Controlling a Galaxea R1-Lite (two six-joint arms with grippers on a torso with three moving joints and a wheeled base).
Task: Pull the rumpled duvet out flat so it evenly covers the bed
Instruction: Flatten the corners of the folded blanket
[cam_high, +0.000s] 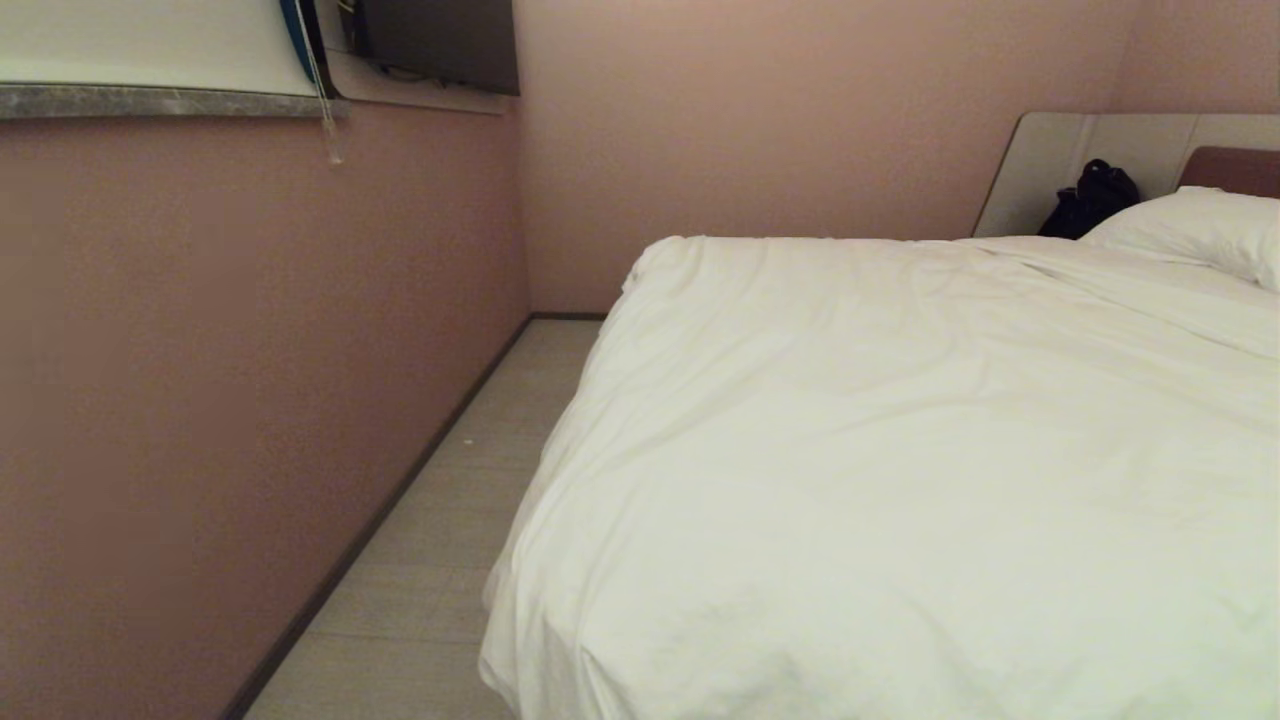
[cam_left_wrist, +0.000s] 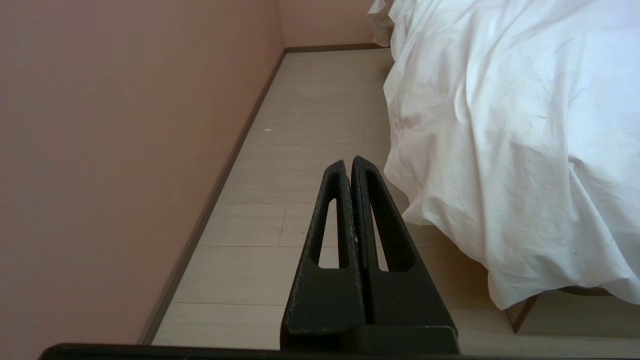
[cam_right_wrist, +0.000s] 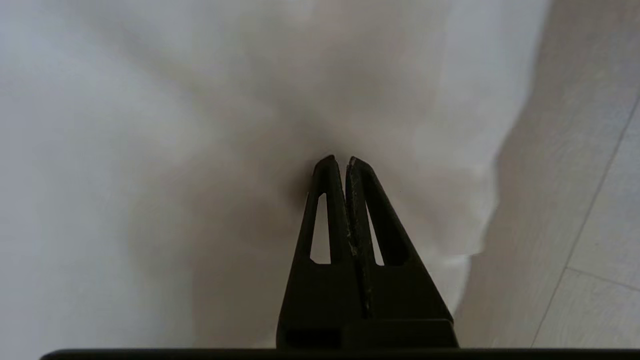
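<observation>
The white duvet (cam_high: 900, 450) lies spread over the bed (cam_high: 1100, 150), creased, and hangs over its near corner and the left side toward the floor. In the right wrist view my right gripper (cam_right_wrist: 340, 160) is shut with its tips buried in the hanging duvet (cam_right_wrist: 150, 125), and folds run in toward the tips. The right arm is outside the head view. My left gripper (cam_left_wrist: 348, 162) is shut on nothing, parked low over the floor beside the draped duvet (cam_left_wrist: 500, 125). A corner of the bed base (cam_left_wrist: 520, 312) shows under the hem.
A pink wall (cam_high: 250, 400) runs along the left, leaving a narrow strip of pale floor (cam_high: 450, 560) beside the bed. A white pillow (cam_high: 1190, 230) and a black bag (cam_high: 1090, 200) sit by the headboard. A grey window ledge (cam_high: 160, 100) juts out up high.
</observation>
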